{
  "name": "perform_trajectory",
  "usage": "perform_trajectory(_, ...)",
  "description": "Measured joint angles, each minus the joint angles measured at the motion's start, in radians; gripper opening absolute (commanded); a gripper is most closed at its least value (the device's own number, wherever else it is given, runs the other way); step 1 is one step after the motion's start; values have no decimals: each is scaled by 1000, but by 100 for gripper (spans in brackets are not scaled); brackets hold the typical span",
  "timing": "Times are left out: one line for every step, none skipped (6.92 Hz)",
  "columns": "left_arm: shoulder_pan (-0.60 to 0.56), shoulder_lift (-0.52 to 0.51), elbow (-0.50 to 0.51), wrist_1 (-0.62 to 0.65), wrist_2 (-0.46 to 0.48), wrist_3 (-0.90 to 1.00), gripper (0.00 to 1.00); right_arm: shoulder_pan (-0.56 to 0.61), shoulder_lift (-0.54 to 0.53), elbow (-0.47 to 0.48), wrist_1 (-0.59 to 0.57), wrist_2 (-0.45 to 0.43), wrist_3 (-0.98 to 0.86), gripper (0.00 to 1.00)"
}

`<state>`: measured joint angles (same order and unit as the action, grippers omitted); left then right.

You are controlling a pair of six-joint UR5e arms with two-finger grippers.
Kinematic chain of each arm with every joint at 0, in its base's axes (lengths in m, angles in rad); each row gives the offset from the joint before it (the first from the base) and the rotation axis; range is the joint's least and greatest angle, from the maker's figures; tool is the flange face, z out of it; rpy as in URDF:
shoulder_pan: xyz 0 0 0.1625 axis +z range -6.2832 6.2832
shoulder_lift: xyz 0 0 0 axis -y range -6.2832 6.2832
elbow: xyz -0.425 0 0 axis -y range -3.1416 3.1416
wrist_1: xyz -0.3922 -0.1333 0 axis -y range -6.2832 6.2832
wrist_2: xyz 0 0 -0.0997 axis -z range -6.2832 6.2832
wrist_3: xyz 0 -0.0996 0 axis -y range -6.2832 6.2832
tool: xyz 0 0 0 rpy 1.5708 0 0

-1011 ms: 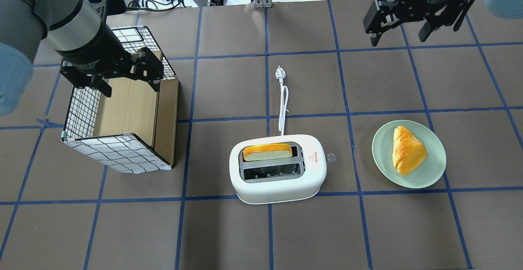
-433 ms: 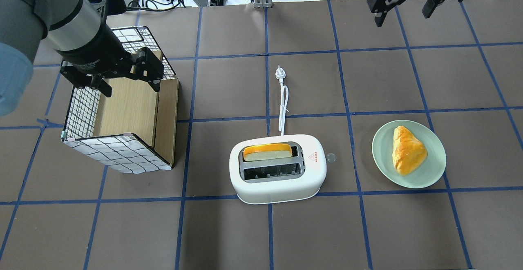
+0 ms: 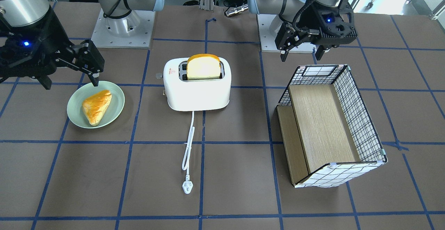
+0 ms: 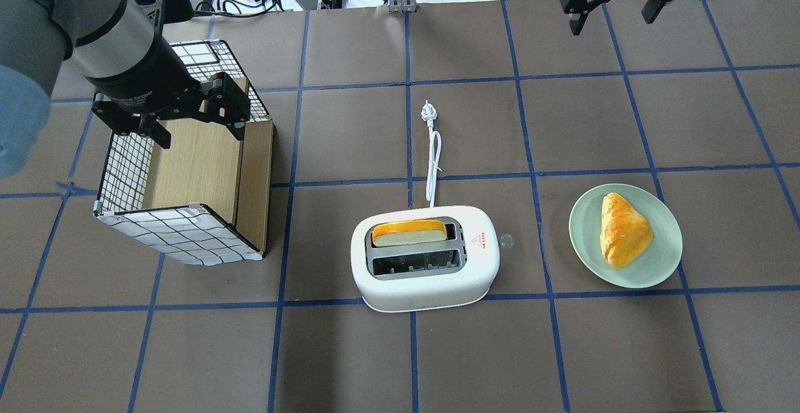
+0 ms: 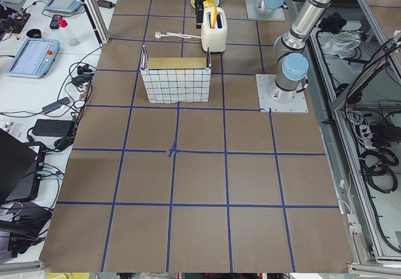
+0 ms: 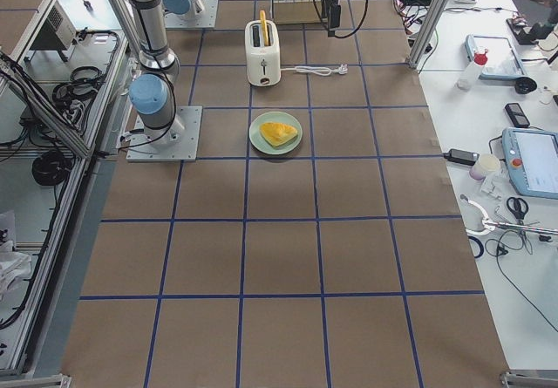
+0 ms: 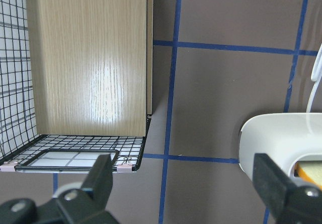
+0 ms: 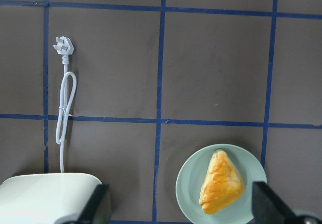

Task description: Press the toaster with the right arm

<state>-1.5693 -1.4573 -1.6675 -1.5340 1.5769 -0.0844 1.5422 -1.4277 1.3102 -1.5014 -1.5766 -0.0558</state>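
The white two-slot toaster (image 4: 425, 275) stands mid-table with a slice of toast (image 4: 409, 233) upright in its far slot; its side lever (image 4: 506, 241) faces the plate. It also shows in the front view (image 3: 197, 90) and at the lower left of the right wrist view (image 8: 50, 199). My right gripper (image 4: 611, 18) is open and empty, high over the table's far right, well away from the toaster; in the front view (image 3: 70, 82) it hangs above the plate's edge. My left gripper (image 4: 200, 137) is open and empty over the grid-patterned box.
The grid-patterned box (image 4: 187, 232) with a wooden inside lies on its side at the left. A green plate (image 4: 662, 257) with a pastry (image 4: 622, 228) sits right of the toaster. The white cord (image 4: 433, 163) and plug (image 4: 427, 112) run away from the toaster.
My right gripper has moved toward the table's far edge, up in the overhead view, and stays open. The left arm, toaster and plate have not moved.
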Motion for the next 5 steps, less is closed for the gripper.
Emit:
perform_trajectory(0, 0, 0, 0, 0, 0, 100, 1, -5, 11, 29, 11, 37, 100)
perform_trajectory(0, 0, 0, 0, 0, 0, 100, 2, -13, 32, 35, 19, 51, 100)
perform_trajectory(0, 0, 0, 0, 0, 0, 100, 2, -28, 72, -11, 28, 52, 100)
perform_trajectory(0, 0, 0, 0, 0, 0, 100, 2, -56, 137, -91, 32, 54, 100)
perform_trajectory(0, 0, 0, 1, 0, 0, 100, 2, -82, 195, -162, 30, 54, 100)
